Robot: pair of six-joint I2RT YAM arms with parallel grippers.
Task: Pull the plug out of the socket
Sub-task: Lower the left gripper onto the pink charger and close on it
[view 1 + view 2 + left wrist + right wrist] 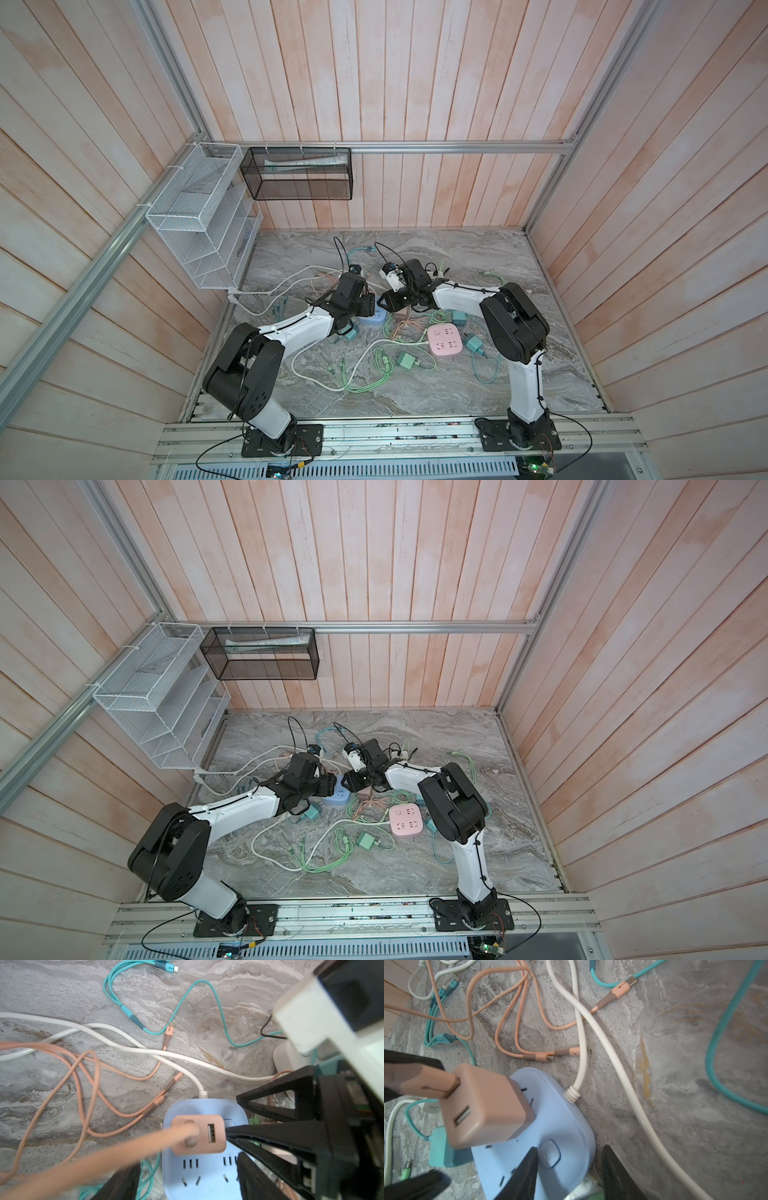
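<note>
Pink plug (483, 1105) seated in blue socket (560, 1126). Right gripper (569, 1169) clamping socket's corner. Left gripper (188, 1178) half-open astride plug, not yet gripping. Best to close squarely, then pull straight up.

A grey marbled table (478, 386) carries a scatter of cables. A blue socket (374, 321) lies near its centre, a pink socket (445, 340) at four o'clock from it. Green chargers (406, 360) and green cables (365, 384) sprawl toward six o'clock; a white cord (274, 286) trails toward nine.
</note>
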